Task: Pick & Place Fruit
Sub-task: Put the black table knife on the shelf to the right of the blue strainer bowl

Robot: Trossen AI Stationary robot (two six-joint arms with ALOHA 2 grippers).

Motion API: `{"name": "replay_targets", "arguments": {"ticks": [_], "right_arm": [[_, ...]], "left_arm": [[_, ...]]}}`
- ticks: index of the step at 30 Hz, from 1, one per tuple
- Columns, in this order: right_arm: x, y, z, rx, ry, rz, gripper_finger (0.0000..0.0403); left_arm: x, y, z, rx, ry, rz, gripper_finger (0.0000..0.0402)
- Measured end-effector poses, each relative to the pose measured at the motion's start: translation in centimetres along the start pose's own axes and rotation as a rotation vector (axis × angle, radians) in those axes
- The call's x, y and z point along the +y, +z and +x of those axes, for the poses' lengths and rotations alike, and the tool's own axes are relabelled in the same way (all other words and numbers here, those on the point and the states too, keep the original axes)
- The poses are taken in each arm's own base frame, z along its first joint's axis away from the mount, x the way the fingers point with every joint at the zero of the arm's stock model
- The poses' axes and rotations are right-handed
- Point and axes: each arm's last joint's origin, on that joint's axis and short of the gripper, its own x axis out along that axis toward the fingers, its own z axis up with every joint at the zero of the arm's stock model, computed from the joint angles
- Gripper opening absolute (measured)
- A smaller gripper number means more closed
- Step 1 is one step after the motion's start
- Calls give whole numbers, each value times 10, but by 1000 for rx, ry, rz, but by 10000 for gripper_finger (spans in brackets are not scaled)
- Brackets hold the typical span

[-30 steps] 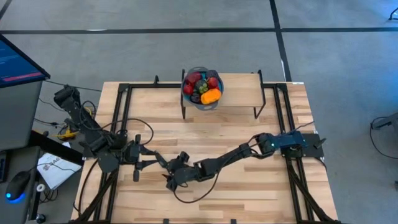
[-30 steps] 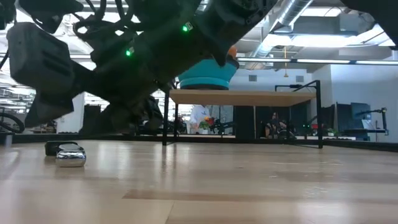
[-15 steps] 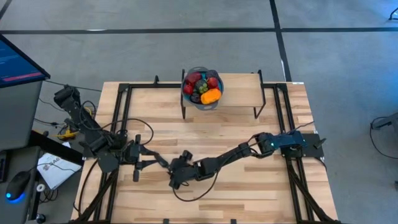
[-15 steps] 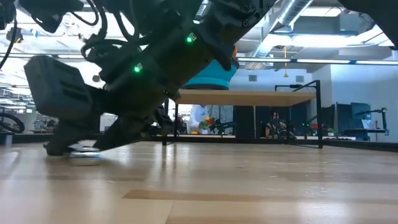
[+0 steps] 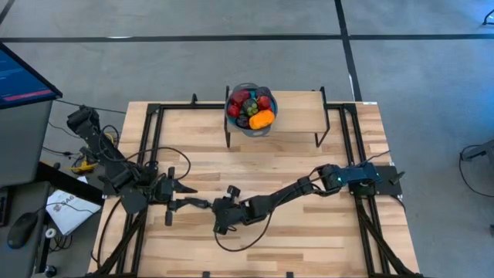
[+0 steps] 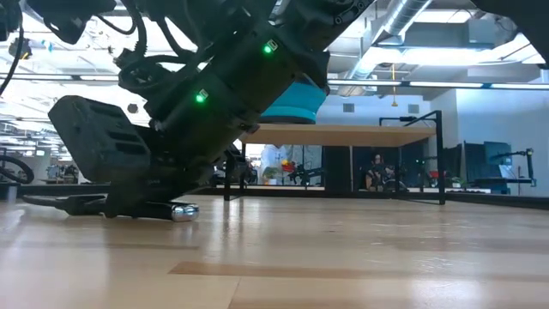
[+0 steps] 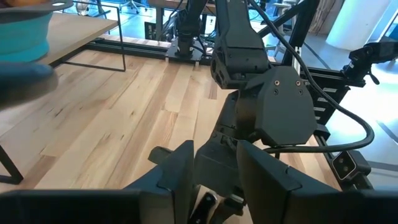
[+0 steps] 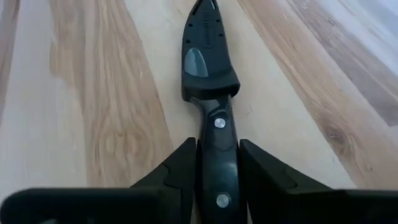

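The fruit (image 5: 251, 108), red, orange and dark pieces, lies heaped in a blue bowl (image 5: 248, 127) on a raised wooden shelf (image 5: 297, 116) at the table's far side. A black-handled knife (image 8: 208, 59) in a black sheath lies flat on the table at the near left. My right gripper (image 8: 216, 168) is down on it, shut on its handle; the arm reaches in from the right. My left gripper (image 5: 179, 191) hangs just left of the knife, above the table, its fingers a little apart with nothing between them. My right gripper pinches the knife's handle (image 8: 217, 140) between its two fingers, one on each long side, near the riveted middle. The fingers come slanting down from the table's right and lie along the knife, toward the blade. The knife lies flat on the table, its silvery butt end (image 6: 184, 211) showing.
Black frame rails (image 5: 150, 154) run along the table's left and right sides. The shelf's thin legs (image 5: 228, 135) stand on the far half. A wide stretch of bare wood (image 5: 270, 166) lies between shelf and arms. A monitor (image 5: 23, 81) and cables sit left of the table.
My right gripper has tipped its wrist downward, sunk onto the knife and shut on the handle. The knife has slid and turned a little on the table while the fingers closed.
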Motion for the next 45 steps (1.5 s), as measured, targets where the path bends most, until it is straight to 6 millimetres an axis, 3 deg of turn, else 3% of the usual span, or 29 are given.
{"name": "replay_targets", "arguments": {"ticks": [5,12,18,23,31,41,45], "right_arm": [[4,-2,-4,9,0,-39,91],[18,-9,-20,30,-3,-58,116],[30,-16,-51,121,-32,-73,92],[43,-25,-78,157,-53,-81,112],[54,-57,-109,228,-215,-43,97],[53,-79,-193,254,-454,80,100],[50,-82,-217,169,-442,157,99]], "left_arm": [[0,1,0,-4,-2,-6,116],[-1,1,0,-8,-4,-10,115],[-1,1,0,-8,-5,-10,113],[-1,2,0,-9,-13,-16,114],[-1,2,0,-8,-14,-14,112],[-1,2,0,-9,-14,-15,111],[-1,2,0,-10,-14,-18,112]]}}
